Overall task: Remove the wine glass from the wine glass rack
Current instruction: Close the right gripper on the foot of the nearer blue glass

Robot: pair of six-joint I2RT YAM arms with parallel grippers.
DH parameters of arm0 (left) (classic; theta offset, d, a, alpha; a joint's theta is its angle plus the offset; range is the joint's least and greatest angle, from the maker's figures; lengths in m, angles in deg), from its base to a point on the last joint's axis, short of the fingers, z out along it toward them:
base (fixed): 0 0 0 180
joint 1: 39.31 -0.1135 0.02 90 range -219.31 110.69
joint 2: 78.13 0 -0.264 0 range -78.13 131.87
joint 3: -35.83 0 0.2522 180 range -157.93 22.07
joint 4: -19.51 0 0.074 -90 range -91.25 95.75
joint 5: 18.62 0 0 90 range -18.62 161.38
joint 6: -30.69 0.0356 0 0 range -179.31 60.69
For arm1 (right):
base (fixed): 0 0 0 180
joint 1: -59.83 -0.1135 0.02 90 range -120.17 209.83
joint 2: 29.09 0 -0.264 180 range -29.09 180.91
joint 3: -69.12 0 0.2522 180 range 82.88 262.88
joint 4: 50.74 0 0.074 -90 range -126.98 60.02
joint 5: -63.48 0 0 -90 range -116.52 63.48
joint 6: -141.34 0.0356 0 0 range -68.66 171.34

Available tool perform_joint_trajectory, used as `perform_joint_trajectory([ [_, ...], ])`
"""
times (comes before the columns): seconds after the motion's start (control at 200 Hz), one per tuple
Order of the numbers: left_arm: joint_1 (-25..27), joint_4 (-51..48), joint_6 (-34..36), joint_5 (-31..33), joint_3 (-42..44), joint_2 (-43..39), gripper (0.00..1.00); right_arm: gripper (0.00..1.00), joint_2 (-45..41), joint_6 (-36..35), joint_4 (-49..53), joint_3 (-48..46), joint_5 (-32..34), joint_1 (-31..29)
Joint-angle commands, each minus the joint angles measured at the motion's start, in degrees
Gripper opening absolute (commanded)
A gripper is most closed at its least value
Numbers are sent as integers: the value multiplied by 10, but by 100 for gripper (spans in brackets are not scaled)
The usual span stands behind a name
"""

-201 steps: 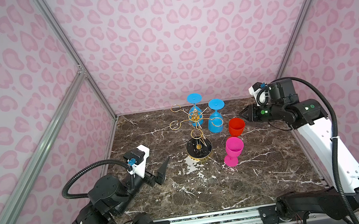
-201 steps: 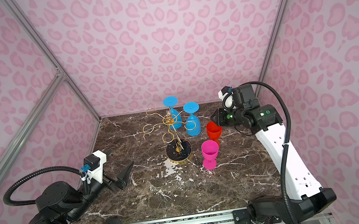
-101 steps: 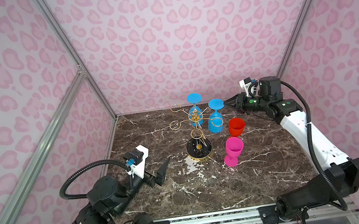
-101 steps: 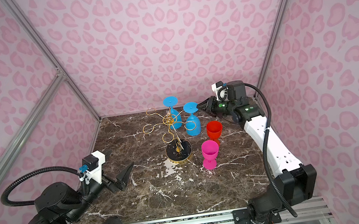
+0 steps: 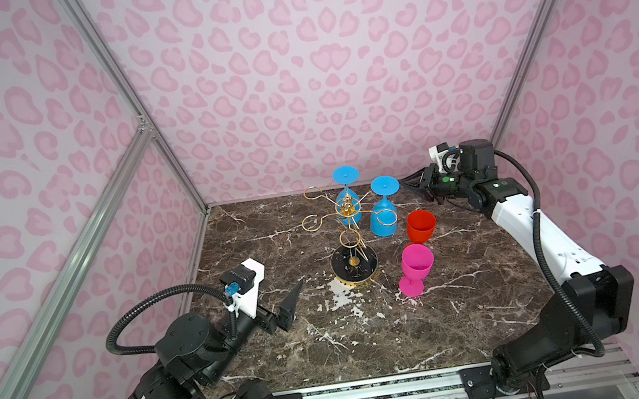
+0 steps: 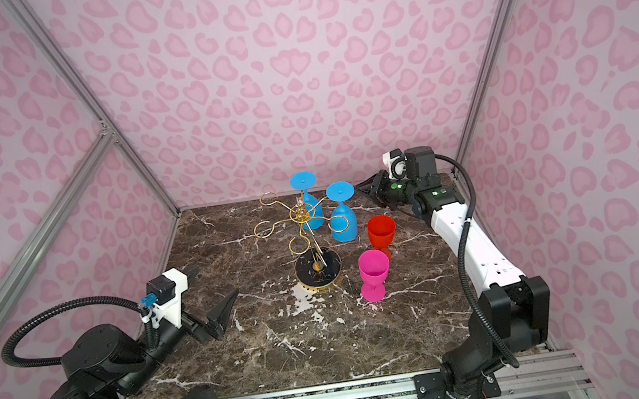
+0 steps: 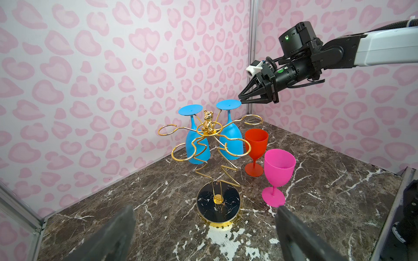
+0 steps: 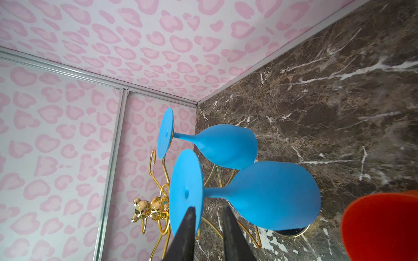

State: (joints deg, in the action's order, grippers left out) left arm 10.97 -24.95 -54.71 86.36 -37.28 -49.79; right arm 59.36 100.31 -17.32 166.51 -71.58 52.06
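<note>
The right gripper (image 7: 241, 99) had swung in to the foot of the right-hand blue wine glass (image 5: 384, 219), still hanging upside down on the wine glass rack (image 5: 343, 266). Its fingers (image 8: 185, 237) straddled the rim, narrowly parted, grasp seemingly imminent. The left gripper (image 6: 215, 281) stayed wide open, near left.

The wine glass rack (image 5: 348, 207) stands upright near the middle of the bench (image 5: 471, 314), a little toward 12 o'clock. It is thin gold wire. A kinked stem rises from a round black marbled base (image 7: 228, 209) with a gold rim. A small gold bear (image 7: 207, 123) sits on the hub, and looped arms spread outward from it. In both top views a blue wine glass (image 5: 384, 223) hangs upside down from the arm at about 2 o'clock, flat foot uppermost and bowl mouth down. A second blue wine glass (image 5: 345, 174) hangs the same way at 12 o'clock, just beside the first, their bowls apart.
</note>
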Motion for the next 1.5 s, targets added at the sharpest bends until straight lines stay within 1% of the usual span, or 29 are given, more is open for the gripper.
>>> perform_joint_trajectory([
  [0.0,-1,12,-4,-3,0,2,98,23,8,12,-35,-6,-14,0],
  [0.245,0,11,-5,-2,0,-1,98,22,14,40,-71,-9,-22,-1],
  [0.785,0,8,-6,-4,-1,-1,98,16,34,59,-96,-10,-44,-10],
  [1.14,0,6,-10,-4,-2,-3,98,0,31,64,-102,-11,-46,-12],
  [1.335,0,6,-9,-6,-2,-2,98,0,28,67,-102,-17,-46,-12],
  [1.49,-1,7,-9,-6,-2,-3,98,0,26,85,-115,-22,-52,-14],
])
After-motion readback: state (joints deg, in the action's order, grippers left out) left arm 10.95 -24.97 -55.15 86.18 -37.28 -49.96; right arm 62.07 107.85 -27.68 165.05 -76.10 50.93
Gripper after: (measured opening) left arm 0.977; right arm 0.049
